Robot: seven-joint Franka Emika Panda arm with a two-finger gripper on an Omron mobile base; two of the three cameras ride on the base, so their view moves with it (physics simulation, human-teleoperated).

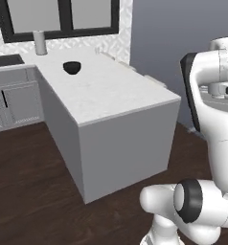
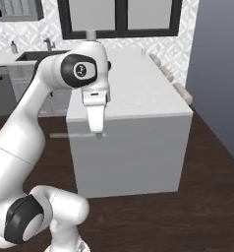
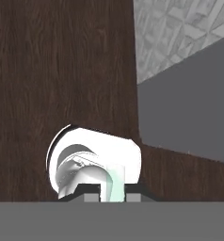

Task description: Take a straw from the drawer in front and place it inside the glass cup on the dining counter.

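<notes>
Your straw (image 2: 72, 134) is a thin, pale, faintly green see-through stick, and in the right base view you see it lying level, sticking out sideways from the gripper (image 2: 98, 134) in front of the near side wall of the dining counter (image 2: 138, 101), held in the air above the dark wood floor (image 2: 153, 221). In the hand view the same straw (image 3: 115, 182) shows as a short pale green strip pinched between the dark finger tips, so the jaws are clenched on it. The arm rises from the base, bends at a dark elbow joint and reaches forward, with the hand pointing straight down beside the near end of the counter, below the level of its marble top. On that top, in the left base view, you have one dark bowl (image 1: 72, 67) toward the far end and one white paper-towel roll (image 1: 39, 42) standing upright at the far end under the black-framed window (image 1: 63, 16). You can count three beige stools (image 2: 182, 92) along the counter's right edge in the right base view. I can faintly make out the glass cup on the counter.
</notes>
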